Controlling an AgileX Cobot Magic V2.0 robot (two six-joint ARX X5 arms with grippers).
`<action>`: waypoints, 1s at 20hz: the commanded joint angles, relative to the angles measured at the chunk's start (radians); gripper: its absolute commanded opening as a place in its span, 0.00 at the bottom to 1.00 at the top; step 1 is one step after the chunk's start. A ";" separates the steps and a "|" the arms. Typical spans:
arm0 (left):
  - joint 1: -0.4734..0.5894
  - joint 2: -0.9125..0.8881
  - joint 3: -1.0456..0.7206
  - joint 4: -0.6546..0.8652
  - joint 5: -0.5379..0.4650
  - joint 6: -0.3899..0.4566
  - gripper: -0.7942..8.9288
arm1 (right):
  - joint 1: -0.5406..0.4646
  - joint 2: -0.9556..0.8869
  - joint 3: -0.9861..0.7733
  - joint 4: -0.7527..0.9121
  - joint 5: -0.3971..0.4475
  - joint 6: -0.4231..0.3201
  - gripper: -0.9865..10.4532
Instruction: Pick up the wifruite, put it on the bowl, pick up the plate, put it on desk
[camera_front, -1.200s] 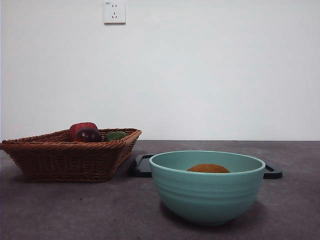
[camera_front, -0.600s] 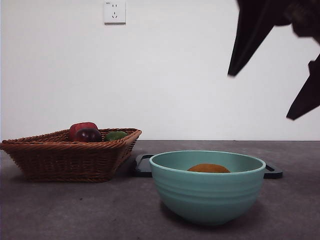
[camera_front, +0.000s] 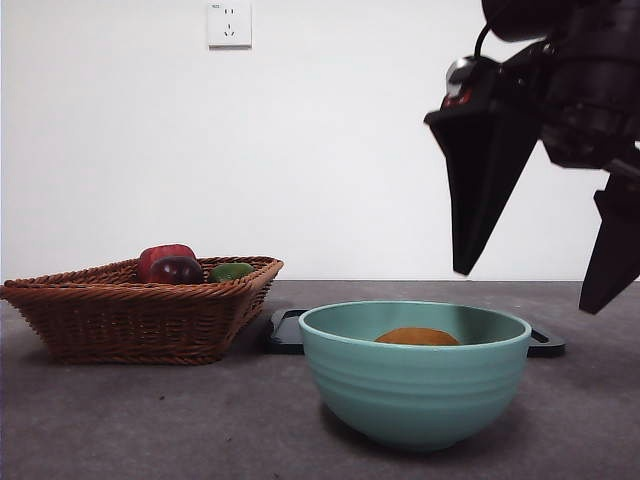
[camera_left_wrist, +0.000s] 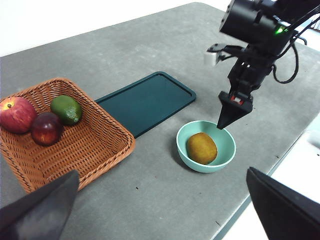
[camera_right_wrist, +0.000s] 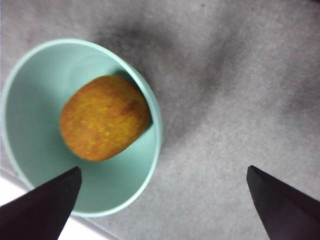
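The orange wifruite lies inside the teal bowl, which stands on the dark grey desk. My right gripper is open and empty. It hangs just above the bowl's right side, with one jaw over the bowl and one beyond its rim. Its wrist view shows the wifruite in the bowl between the spread jaws. My left gripper is open and empty, high above the desk. From there I see the bowl, the wifruite and the right gripper.
A glossy dark tray lies flat behind the bowl; it also shows in the front view. A brown wicker basket at the left holds a red apple, a dark red-purple fruit and a small green fruit.
The right arm has come into the front view from the top right and lowered towards the bowl. The bowl, wifruite, tray and basket have not moved.
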 joint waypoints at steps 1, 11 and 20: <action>-0.010 0.000 0.009 0.012 0.005 0.016 0.70 | 0.010 0.049 0.018 0.006 0.024 0.007 0.56; -0.010 0.000 0.009 0.012 0.005 0.016 0.70 | 0.011 0.154 0.018 0.032 0.023 0.006 0.44; -0.010 0.000 0.009 0.012 0.005 0.016 0.70 | 0.018 0.175 0.018 0.090 -0.016 0.012 0.09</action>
